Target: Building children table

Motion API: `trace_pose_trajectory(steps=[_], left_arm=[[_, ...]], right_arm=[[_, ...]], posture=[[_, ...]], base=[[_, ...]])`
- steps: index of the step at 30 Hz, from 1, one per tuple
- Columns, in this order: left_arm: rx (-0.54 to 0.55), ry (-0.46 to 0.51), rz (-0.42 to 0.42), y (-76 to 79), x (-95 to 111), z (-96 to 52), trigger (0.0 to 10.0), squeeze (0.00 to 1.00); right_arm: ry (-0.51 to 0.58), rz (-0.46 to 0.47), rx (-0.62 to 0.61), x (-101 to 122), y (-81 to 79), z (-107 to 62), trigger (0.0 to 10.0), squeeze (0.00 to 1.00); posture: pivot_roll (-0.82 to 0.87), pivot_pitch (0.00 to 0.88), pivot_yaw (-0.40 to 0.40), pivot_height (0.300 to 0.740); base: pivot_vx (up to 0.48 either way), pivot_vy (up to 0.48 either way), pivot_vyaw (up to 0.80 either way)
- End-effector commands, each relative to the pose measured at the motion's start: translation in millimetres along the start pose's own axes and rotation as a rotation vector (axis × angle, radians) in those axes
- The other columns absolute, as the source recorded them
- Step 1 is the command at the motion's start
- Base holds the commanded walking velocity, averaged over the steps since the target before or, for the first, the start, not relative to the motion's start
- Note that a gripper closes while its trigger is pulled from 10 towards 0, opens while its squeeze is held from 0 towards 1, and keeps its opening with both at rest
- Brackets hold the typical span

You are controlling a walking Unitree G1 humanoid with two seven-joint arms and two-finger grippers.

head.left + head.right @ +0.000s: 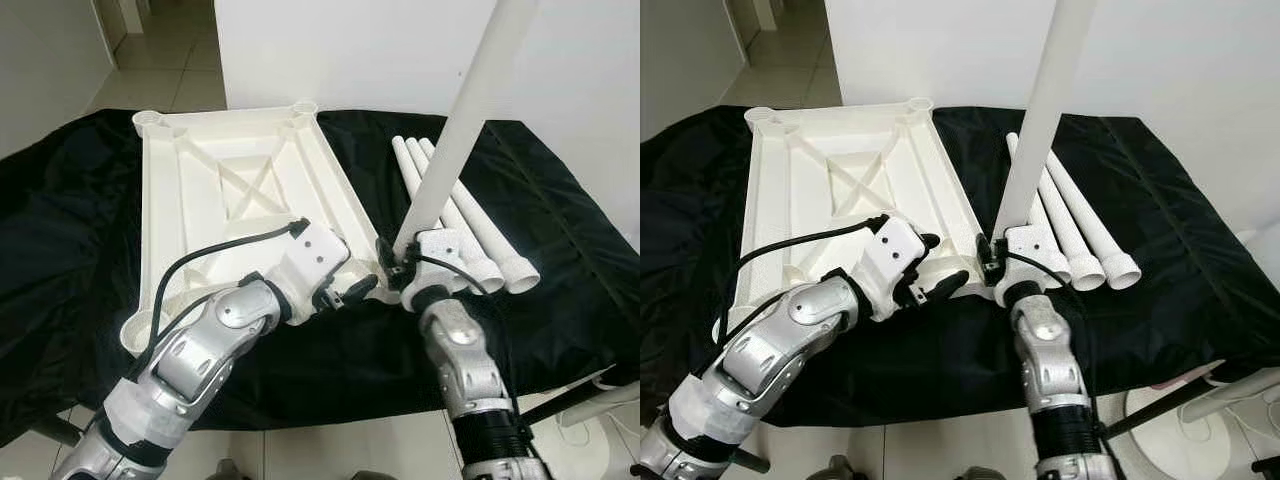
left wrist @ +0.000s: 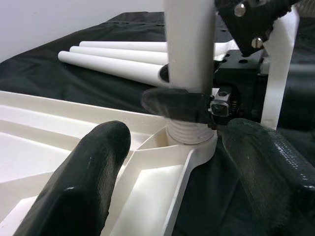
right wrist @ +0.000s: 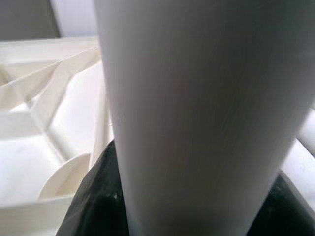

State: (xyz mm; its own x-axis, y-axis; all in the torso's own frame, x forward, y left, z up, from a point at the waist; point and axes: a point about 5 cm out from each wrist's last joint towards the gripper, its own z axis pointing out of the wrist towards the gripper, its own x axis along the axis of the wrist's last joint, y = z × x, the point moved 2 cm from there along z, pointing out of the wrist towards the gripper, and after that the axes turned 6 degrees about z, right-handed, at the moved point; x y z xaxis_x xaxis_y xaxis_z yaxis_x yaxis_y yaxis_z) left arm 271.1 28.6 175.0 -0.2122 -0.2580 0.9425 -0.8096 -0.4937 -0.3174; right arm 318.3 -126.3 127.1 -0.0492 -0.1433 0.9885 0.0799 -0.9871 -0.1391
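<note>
- The children's table top (image 1: pixel 200 190), white plastic, lies upside down on a black cloth (image 1: pixel 560 210) with its ribbed underside and corner sockets facing up.
- The right gripper (image 1: pixel 400 262) is clamped round the lower end of a white table leg (image 1: pixel 462 120), held upright over the near right corner socket (image 2: pixel 189 142).
- The left gripper (image 1: pixel 352 290) rests at that same corner, its fingers (image 2: pixel 78 182) spread wide either side of the socket and gripping nothing.
- The step in hand looks like seating the first leg; next, the leg probably needs turning or pressing down while the top is steadied.
- The left wrist view reveals the leg's ribbed end already entering the socket, which the head views leave unclear.
- Three spare legs (image 1: pixel 470 225) lie side by side on the cloth, just right of the top.
</note>
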Motion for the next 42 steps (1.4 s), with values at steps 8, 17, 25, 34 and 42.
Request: trace_pose_trajectory(steps=[8,17,25,34,42], left_arm=[[-0.083,-0.015,0.011,6.5,-3.3,-1.0,10.0,0.0],[-0.089,-0.014,0.019,5.6,-2.6,-0.4,10.0,0.0],[-0.092,-0.018,0.019,6.6,-4.0,-1.3,10.0,0.0],[-0.076,-0.033,0.012,6.3,-10.2,-2.1,10.0,0.0],[-0.072,-0.034,0.017,3.8,-9.8,-2.1,10.0,0.0]], right_arm=[[-0.062,0.058,-0.11,-15.3,-8.5,-12.1,10.0,0.0],[-0.026,0.044,-0.078,-7.2,-5.8,-11.6,10.0,1.0],[0.046,0.002,0.106,10.1,5.1,-8.3,10.0,1.0],[0.017,-0.09,0.364,15.1,18.6,-5.0,10.0,0.0],[-0.039,-0.156,0.538,10.5,20.5,-1.6,10.0,0.0]], posture=[[-0.06,0.0,-0.032,0.74],[-0.06,0.0,-0.026,0.74],[-0.06,0.0,-0.024,0.74],[-0.07,0.008,-0.018,0.74],[-0.06,0.007,-0.013,0.74]], base=[[0.0,0.0,0.0],[0.0,0.0,0.0],[0.0,0.0,0.0],[0.0,0.0,0.0],[0.0,0.0,0.0]])
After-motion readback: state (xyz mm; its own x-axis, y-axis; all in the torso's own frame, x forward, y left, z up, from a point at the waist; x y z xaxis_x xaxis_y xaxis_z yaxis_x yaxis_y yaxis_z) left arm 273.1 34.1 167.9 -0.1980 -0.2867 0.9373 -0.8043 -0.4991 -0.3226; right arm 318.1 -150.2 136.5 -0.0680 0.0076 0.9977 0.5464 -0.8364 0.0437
